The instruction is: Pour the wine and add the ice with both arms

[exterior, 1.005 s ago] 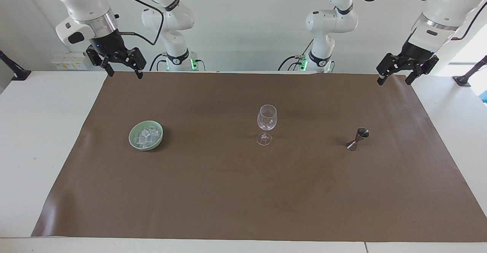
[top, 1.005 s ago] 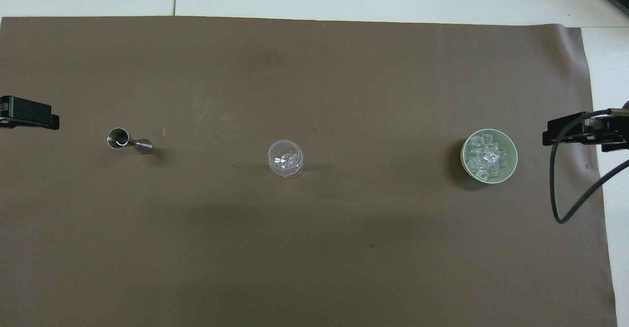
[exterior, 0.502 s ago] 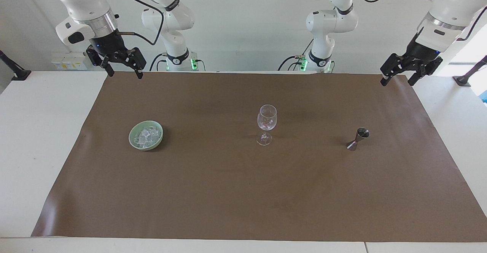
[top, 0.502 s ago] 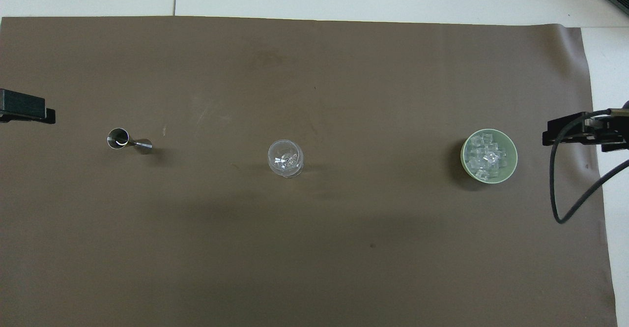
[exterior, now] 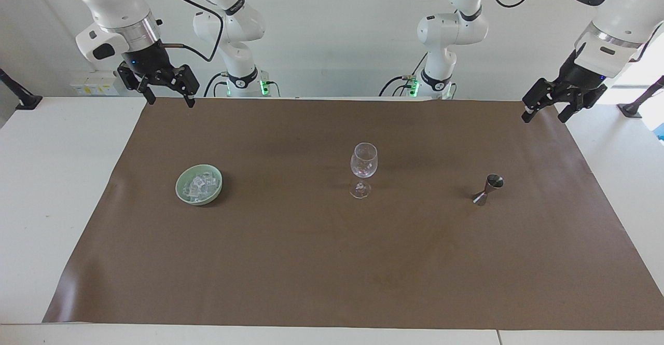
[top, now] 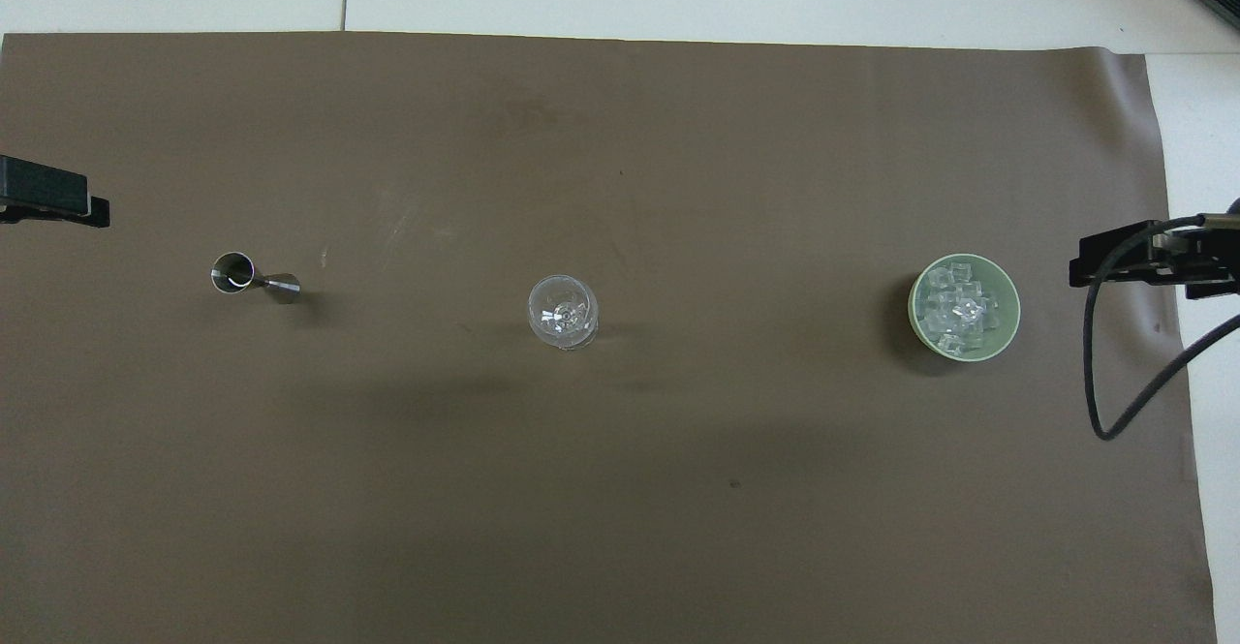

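the left tool (exterior: 544, 111) hangs in the air over the brown mat's (exterior: 321, 262) corner at the left arm's end, its fingers spread wide and holding nothing. the right tool (exterior: 167, 96) hangs over the mat's corner at the right arm's end, fingers also spread wide and empty. in the overhead view only a dark edge of each shows, at the two sides of the picture.

on the mat three things stand roughly in a row, well apart. a metal jigger (exterior: 488, 189) stands upright toward the left arm's end. a clear wine glass (exterior: 363, 168) stands upright about mid-mat. a pale green bowl (exterior: 182, 193) sits toward the right arm's end, with the ice (exterior: 200, 186) heaped in it. the mat covers most of the white tabletop (exterior: 46, 179).
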`<state>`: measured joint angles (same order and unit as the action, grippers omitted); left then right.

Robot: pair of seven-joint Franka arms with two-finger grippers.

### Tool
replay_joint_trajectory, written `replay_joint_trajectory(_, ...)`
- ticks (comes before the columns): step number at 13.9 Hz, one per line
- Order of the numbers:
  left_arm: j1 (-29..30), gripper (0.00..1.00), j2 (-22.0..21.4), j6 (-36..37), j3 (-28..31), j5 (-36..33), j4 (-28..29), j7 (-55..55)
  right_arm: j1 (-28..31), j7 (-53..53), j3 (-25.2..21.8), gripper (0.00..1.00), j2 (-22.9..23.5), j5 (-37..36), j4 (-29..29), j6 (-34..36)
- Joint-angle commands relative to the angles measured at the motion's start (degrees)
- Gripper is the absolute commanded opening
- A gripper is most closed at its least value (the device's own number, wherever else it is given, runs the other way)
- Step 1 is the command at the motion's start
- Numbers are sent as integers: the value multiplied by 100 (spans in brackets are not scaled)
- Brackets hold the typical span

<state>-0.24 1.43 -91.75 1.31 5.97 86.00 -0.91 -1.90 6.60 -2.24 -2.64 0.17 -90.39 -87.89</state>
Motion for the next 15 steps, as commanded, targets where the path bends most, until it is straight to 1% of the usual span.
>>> replay_joint_trajectory(1, 68, 100, 129, -62, -25, -8, -145, 12, 15, -124, 22, 100, -79, -35, -40, 71)
replay_joint_trajectory(3, 42, 100, 112, -124, -34, -113, -119, 21, 15, -124, 22, 100, -79, -35, -40, 71)
replay_joint_trajectory(8, 33, 100, 181, -1, -25, -105, -162, 12, 15, -124, 22, 100, -79, -35, -40, 71)
replay_joint_trajectory(11, 68, 100, 549, 105, -25, -105, -416, 12, 15, -124, 22, 100, -79, -35, -40, 71)
replay_joint_trajectory(15, 129, 100, 919, 52, 80, -113, -698, 12, 15, -115, 22, 100, -79, -35, -40, 71)
